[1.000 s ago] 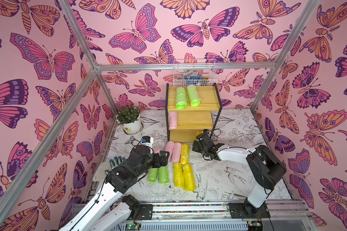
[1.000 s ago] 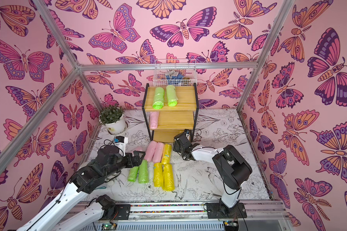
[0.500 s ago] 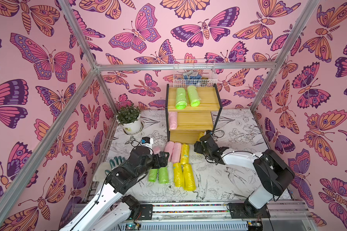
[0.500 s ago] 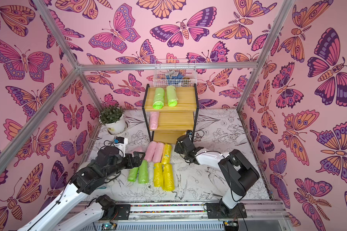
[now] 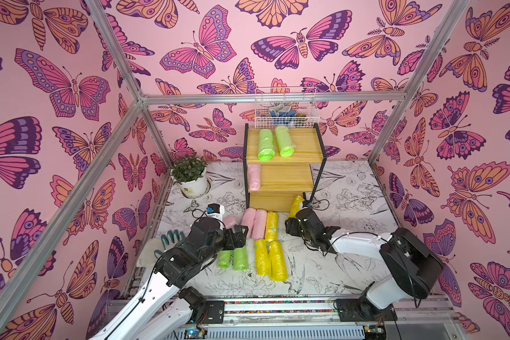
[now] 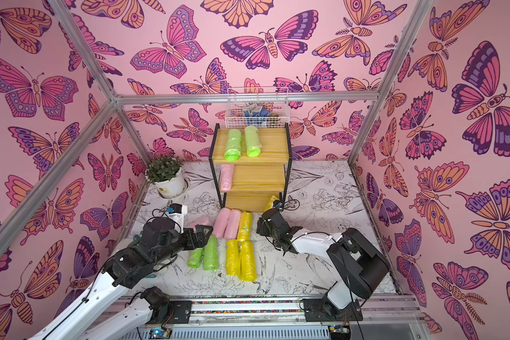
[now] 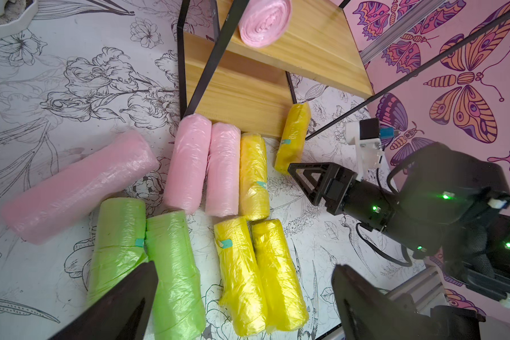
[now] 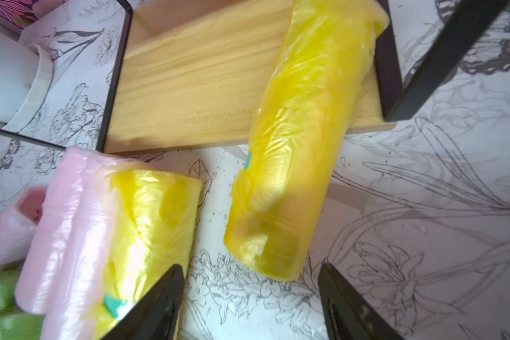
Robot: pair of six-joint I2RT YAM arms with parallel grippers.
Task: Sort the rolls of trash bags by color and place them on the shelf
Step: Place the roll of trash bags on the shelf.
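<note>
The shelf (image 5: 302, 145) stands at the back with two green rolls (image 5: 274, 142) on its top board and a pink roll (image 5: 254, 178) on the middle one. A yellow roll (image 5: 295, 204) (image 8: 301, 141) lies slanted with its far end on the bottom board (image 8: 189, 88) and its near end on the mat. My right gripper (image 5: 292, 220) (image 8: 251, 294) is open just short of that end, touching nothing. On the mat lie three pink rolls (image 7: 186, 164), three more yellow rolls (image 7: 253, 176) and two green rolls (image 7: 171, 265). My left gripper (image 5: 238, 232) (image 7: 245, 273) hovers open over them.
A potted plant (image 5: 189, 176) stands at the back left. A white wire basket (image 5: 286, 109) hangs behind the shelf's top. A glove with teal fingers (image 5: 171, 238) lies by the left arm. The shelf's black frame leg (image 8: 389, 67) runs right beside the slanted yellow roll.
The right gripper has drawn back from the shelf toward the front right, and the yellow roll now shows free on the bottom board. The left gripper has barely moved.
</note>
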